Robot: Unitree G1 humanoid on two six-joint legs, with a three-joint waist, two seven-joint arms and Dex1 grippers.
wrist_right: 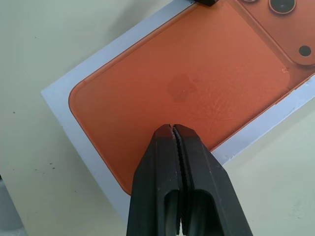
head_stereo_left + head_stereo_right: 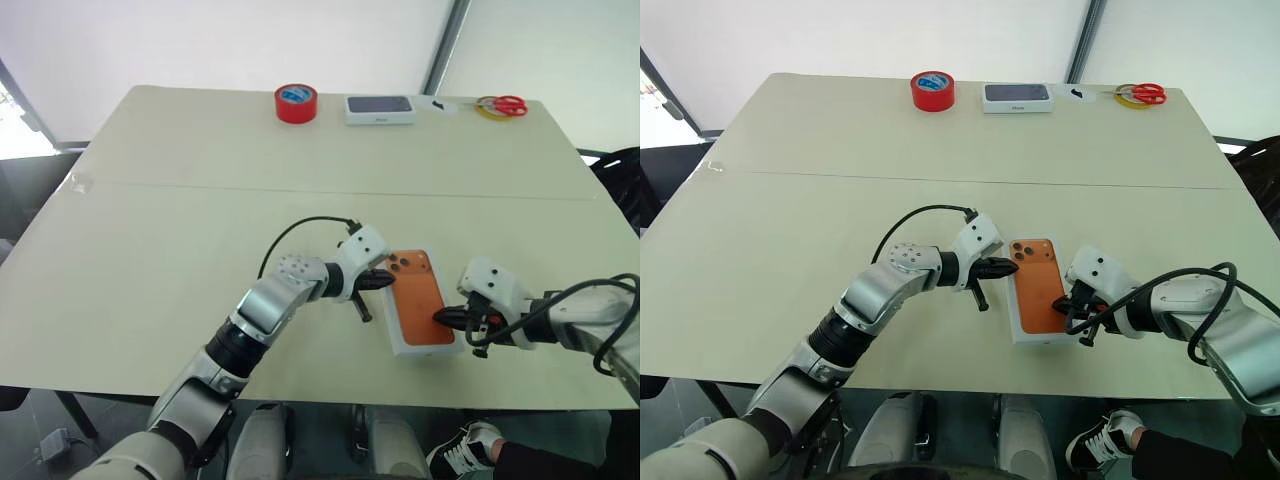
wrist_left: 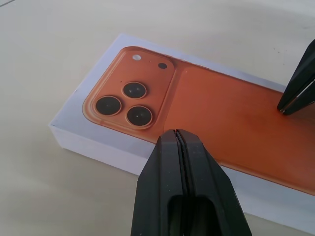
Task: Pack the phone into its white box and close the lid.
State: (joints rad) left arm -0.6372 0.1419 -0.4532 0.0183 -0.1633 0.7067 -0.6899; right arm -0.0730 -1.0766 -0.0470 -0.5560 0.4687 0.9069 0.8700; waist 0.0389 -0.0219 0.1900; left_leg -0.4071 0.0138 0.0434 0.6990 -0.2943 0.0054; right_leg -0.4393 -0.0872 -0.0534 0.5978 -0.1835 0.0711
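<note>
Phone (image 2: 420, 299) in white box (image 2: 400, 345) on beige table (image 2: 150, 250).

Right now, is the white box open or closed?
Closed. The white box lies flat on the table, its white walls unbroken, its top showing an orange phone image. Both hands, left and right, rest shut at its ends.

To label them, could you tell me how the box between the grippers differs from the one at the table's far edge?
The near box shows orange on top and points away from the robot; the far box is dark grey on top and lies crosswise. Both are flat, white-sided.
</note>
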